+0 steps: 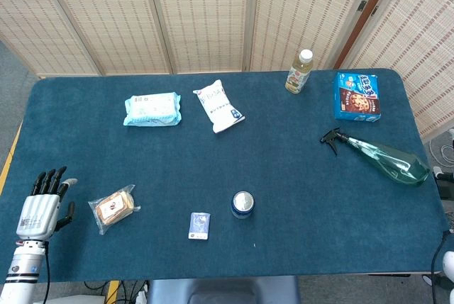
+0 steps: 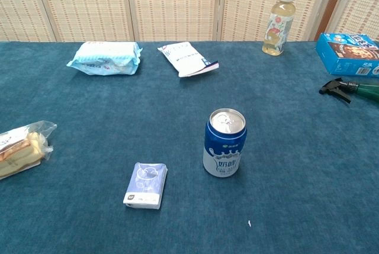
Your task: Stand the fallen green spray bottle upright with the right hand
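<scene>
The green spray bottle (image 1: 386,159) lies on its side near the table's right edge. Its black trigger head points left and its base is toward the right edge. In the chest view only the black nozzle and a bit of the green spray bottle (image 2: 349,87) show at the right border. Just a sliver of my right hand (image 1: 443,183) shows at the frame's right edge, close to the bottle's base; its fingers are hidden. My left hand (image 1: 42,208) hovers at the table's front left corner with its fingers spread, holding nothing.
A blue cookie box (image 1: 357,96) and a yellow drink bottle (image 1: 300,71) stand behind the spray bottle. A blue can (image 1: 242,204) and a small card pack (image 1: 200,225) sit at the front centre. A wrapped snack (image 1: 113,207) lies beside my left hand. Two white packets (image 1: 152,109) lie further back.
</scene>
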